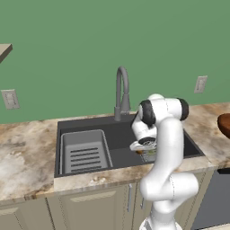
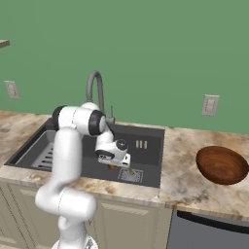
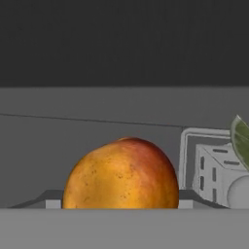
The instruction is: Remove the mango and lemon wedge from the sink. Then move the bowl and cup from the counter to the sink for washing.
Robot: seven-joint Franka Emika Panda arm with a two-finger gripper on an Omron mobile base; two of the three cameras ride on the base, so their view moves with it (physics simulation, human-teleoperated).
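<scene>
The mango, orange-red and rounded, sits low and centred in the hand view, very close, with a dark fingertip against each side. My gripper reaches down into the dark grey sink, shut on the mango near the basin floor. Just to the right lies the greenish lemon wedge, by the drain strainer. On the counter, right of the sink, stands the reddish-brown bowl. The cup is out of view.
The grey gooseneck faucet rises behind the basin, close to my arm. A light grey slotted tray insert takes up the sink's left part. Wall outlets sit on the green wall.
</scene>
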